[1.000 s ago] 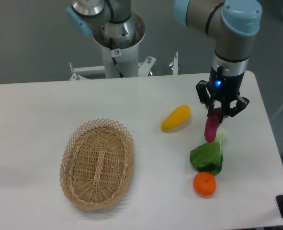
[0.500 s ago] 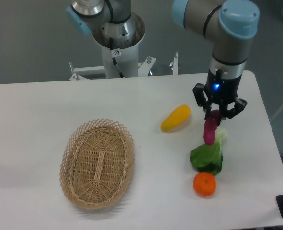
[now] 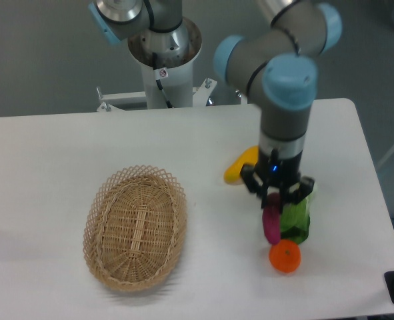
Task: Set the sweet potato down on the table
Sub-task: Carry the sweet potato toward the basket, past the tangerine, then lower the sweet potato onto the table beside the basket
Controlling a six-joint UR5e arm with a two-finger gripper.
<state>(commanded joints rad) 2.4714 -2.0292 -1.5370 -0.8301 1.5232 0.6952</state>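
The magenta sweet potato (image 3: 271,225) hangs upright from my gripper (image 3: 275,199), which is shut on its top end. Its lower tip hangs well above the white table (image 3: 50,173), right beside the orange (image 3: 285,257) and in front of the leafy green vegetable (image 3: 295,222). The arm's wrist stands directly over the gripper and hides part of the yellow fruit (image 3: 239,167).
An oval wicker basket (image 3: 135,227) lies at the left centre of the table. The robot's base column (image 3: 163,60) rises behind the table's far edge. The table's right edge runs close to the vegetables.
The gripper has carried the sweet potato left and toward the front, and lower, from beside the yellow fruit's right to just above the orange. The arm now covers part of the yellow fruit and greens.
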